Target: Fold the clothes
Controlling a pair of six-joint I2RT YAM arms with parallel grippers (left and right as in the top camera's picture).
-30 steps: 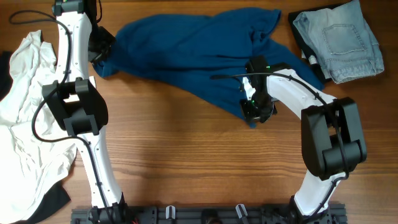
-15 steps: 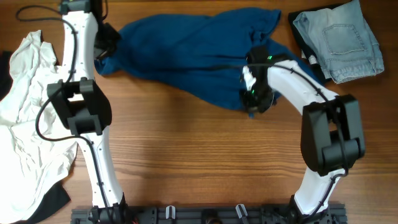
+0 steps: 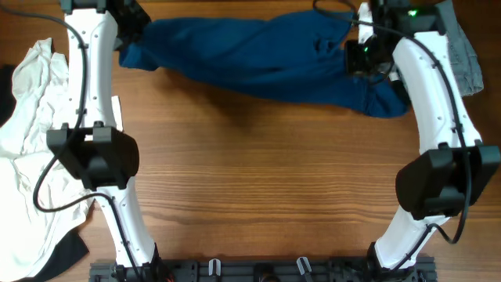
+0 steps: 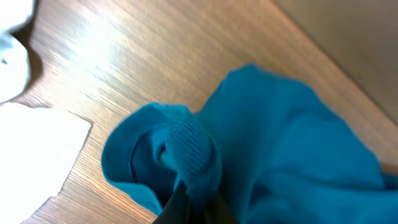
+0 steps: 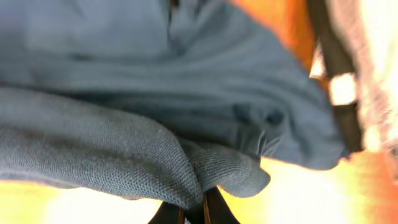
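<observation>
1. White shirt (image 3: 31, 133) lies heaped at nine o'clock; dragged cloth could catch it.
2. Left gripper (image 4: 188, 206), eleven o'clock, pinches the teal T-shirt (image 3: 250, 59), stretched across twelve o'clock, by its thin ribbed hem; tension may free it.
3. Right gripper (image 5: 194, 213), one o'clock, is clamped on a bunched fold; layers may slip out.

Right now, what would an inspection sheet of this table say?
Surface: wooden table, no stains seen.
Job's things: blue T-shirt pulled out between both claws along the far edge; white shirt crumpled at left, black garment under it.
Clutter: pale jeans at far right, partly behind the right arm.
Claws: left claw shut on the T-shirt; right claw shut on the T-shirt.
Cables: black cables run along both arms.
Surroundings: nothing seen.
</observation>
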